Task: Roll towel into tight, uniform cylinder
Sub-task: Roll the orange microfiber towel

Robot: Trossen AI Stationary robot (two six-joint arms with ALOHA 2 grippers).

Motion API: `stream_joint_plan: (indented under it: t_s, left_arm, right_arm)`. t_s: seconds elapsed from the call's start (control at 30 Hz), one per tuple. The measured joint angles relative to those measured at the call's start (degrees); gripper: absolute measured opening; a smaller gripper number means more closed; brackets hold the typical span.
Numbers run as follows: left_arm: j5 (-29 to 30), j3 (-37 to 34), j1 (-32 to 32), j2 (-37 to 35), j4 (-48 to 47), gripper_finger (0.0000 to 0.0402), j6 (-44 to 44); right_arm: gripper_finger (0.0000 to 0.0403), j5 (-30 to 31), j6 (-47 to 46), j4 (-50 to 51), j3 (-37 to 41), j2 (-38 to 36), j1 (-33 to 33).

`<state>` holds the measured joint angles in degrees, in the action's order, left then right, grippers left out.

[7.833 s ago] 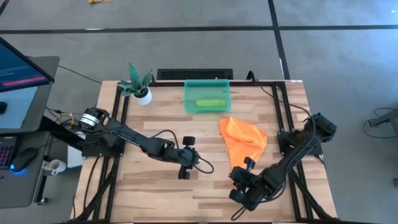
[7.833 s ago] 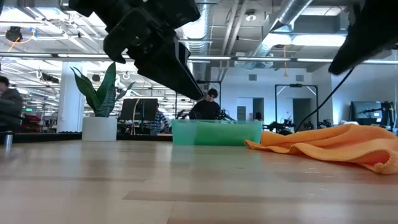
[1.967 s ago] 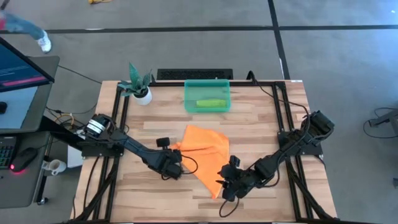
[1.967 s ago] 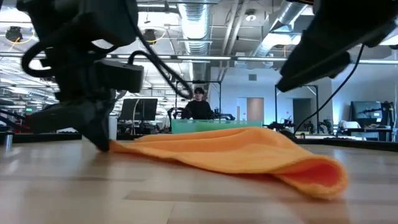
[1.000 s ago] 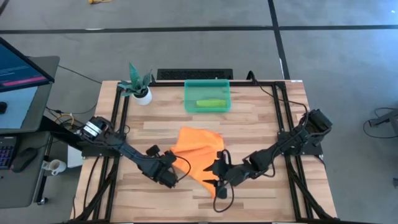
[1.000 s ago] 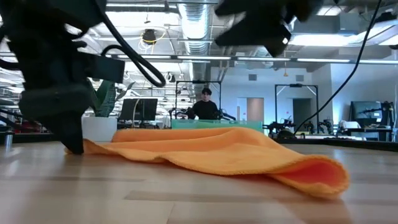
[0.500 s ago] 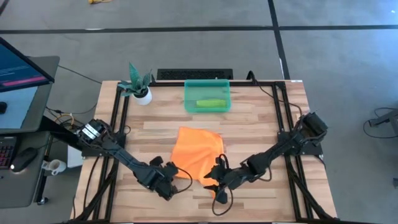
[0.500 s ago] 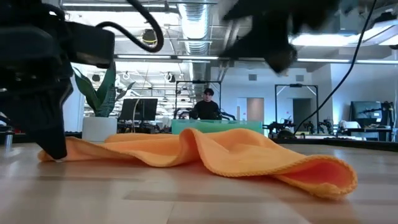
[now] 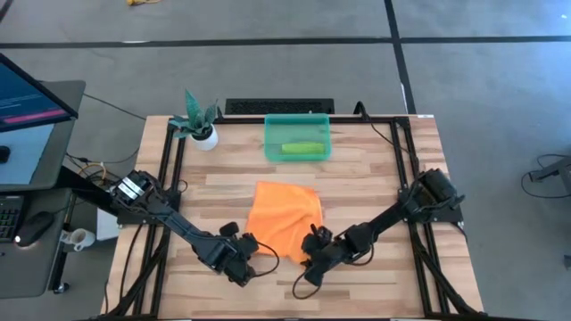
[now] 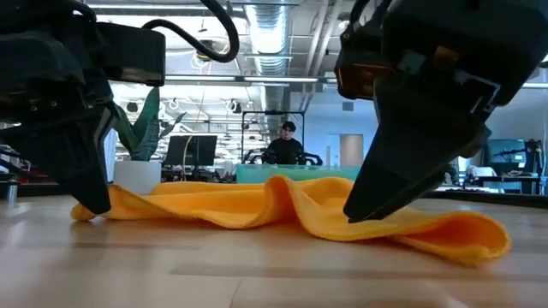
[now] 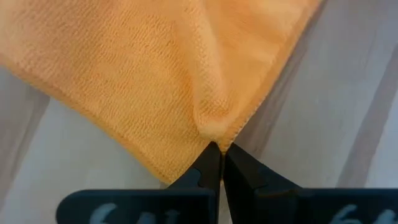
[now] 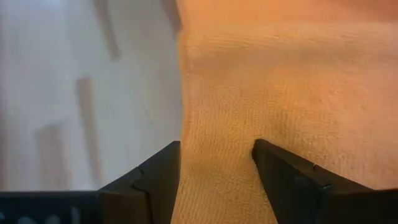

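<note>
A: Towel first: where does the orange terry-cloth towel point(image 9: 284, 217) lie on the pale wooden bench point(image 9: 375, 178)?

B: Spread near the middle, reaching toward the front edge, not rolled at all. From table height it humps into a soft ridge with a loose fold at one side, so I'd judge it light, limp and apt to bunch. No stiffness to help a roll hold.

A: And the arms?

B: Both are down at the towel's front edge. The left gripper point(image 11: 219, 155) is clenched on the front-left corner, fingers pinched right on the hem. The right gripper point(image 12: 216, 168) stands released, fingers spread to either side of the cloth at the front-right part of the edge, not yet closed on it.

A: So where to take hold?

B: At the two front corners, I'd say, pulling the hem taut between them before turning it over. A slack edge will likely roll uneven.

A: Anything smaller about?

B: A green plastic bin point(image 9: 298, 138) at the back edge and a small potted plant point(image 9: 198, 120) in the back-left corner, both well apart from the towel.
</note>
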<state>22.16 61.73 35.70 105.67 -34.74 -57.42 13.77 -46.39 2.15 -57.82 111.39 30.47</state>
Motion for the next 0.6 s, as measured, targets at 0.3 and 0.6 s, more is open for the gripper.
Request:
stream_joint_plan:
  t_s: [0.3, 0.6]
  left_arm:
    - [3.91, 0.00, -1.54, 0.00, -0.16, 0.0000, 2.05]
    - [5.77, 0.00, -3.47, -0.02, -0.22, 0.0000, 4.89]
  right_arm:
    - [0.0234, 1.38, 4.55, 12.87, 0.21, -3.39, -3.39]
    - [0.0234, 2.35, 4.76, 25.01, 0.57, -12.34, -6.22]
